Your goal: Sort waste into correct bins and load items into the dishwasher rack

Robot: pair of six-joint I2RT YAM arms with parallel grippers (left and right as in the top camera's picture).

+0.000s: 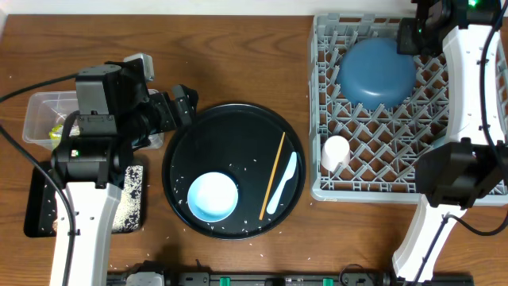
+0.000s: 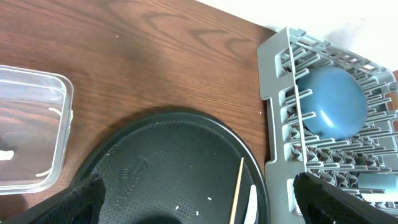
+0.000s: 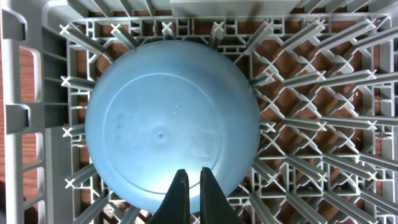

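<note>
Wood table [image 2: 155, 56]; round black tray [image 2: 180, 155] w/ chopstick [image 2: 236, 190]: embossed mark, unreadable.

Bright, even light falls from above on your brown wooden table [image 1: 238, 48]; the shadows beside the arms are soft and faint. The pale blue round bowl [image 1: 213, 196] is nearly washed out to white. The large round black plastic tray [image 1: 230, 143] carries a dull sheen.

In the left wrist view, a pale glare streaks the wood and the top right corner is blown out white. The dark fingers [image 2: 81, 199] of the left gripper [image 2: 199, 186] are blurred in the bottom corners.

In the right wrist view, a bright patch lies low on the upturned blue round dish [image 3: 161, 124]. The fingers [image 3: 179, 196] of the right gripper [image 3: 194, 186] look soft. The left wall of the large square grey plastic rack [image 3: 25, 93] slants at the frame's edge.
</note>
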